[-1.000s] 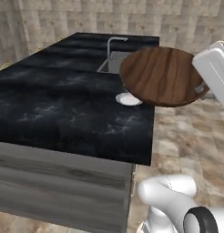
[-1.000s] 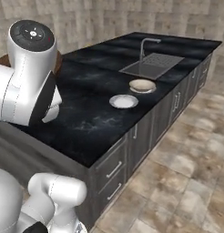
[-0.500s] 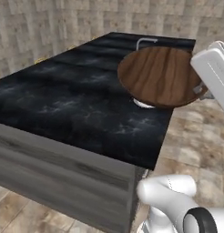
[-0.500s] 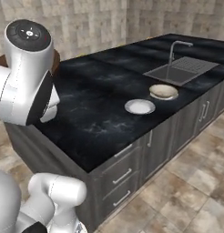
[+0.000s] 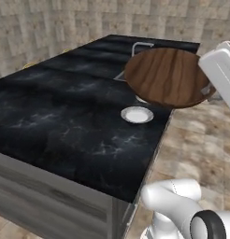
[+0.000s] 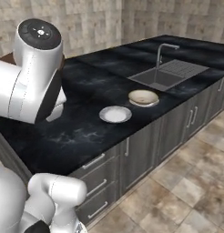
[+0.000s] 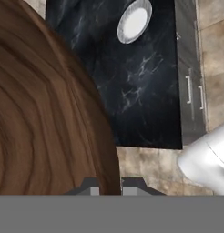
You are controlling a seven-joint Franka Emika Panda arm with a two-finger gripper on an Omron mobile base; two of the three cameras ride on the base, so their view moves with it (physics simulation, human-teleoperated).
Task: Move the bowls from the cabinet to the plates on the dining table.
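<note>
My gripper [image 7: 110, 187] is shut on the rim of the dark brown wood bowl [image 5: 166, 77], held tilted in the air over the dining table's [image 5: 65, 116] near edge. That bowl [image 7: 41, 113] looms large in the hand view. Below it a bare grey-rimmed plate [image 5: 137, 114] [image 6: 115, 114] [image 7: 133, 21] lies on the black top. Just beyond, the cream bowl [image 6: 143, 97] rests on the second plate. The cabinet is out of view.
A grey inset sink [image 6: 161, 77] with a metal tap [image 6: 162, 51] sits past the cream bowl. Drawers with bar handles [image 6: 98, 184] run under the table's long side. Tiled floor [image 6: 186, 191] lies open beside the table.
The base has driven, so the whole scene has shifted in both base views and the bare plate now shows below the brown bowl. The bowl stays in my grip.
</note>
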